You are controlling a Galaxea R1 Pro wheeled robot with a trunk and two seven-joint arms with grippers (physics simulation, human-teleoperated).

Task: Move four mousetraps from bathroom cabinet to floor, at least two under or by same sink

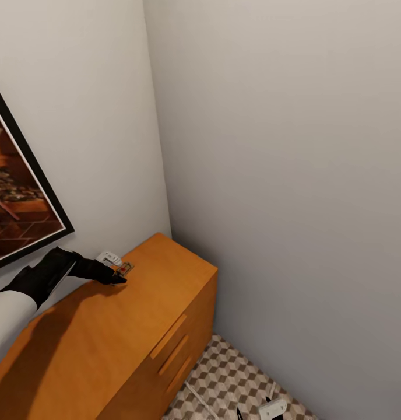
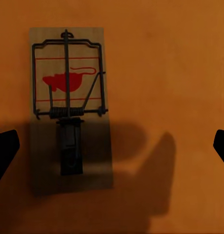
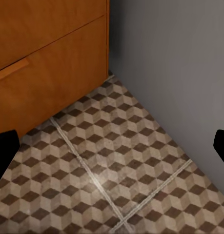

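Observation:
One mousetrap (image 2: 70, 102), a tan board with a dark wire bar and a red mouse print, lies flat on top of the orange cabinet (image 1: 154, 303) near its far back corner. In the head view the mousetrap (image 1: 125, 269) sits just past my left gripper (image 1: 119, 279), which hovers over the cabinet top. My left gripper (image 2: 112, 148) is open, its black fingertips (image 2: 4, 151) spread wide, and the trap lies off-centre toward one finger, untouched. My right gripper (image 3: 112, 148) is open and empty above the bathroom floor (image 3: 116, 161), low in front of the cabinet (image 3: 48, 63).
Grey walls meet in a corner right behind the cabinet. A framed picture (image 1: 20, 198) hangs on the left wall, and the small white piece next to the trap is part of my left gripper. Drawer fronts with bar handles (image 1: 168, 336) face the cube-patterned tiles (image 1: 235, 379).

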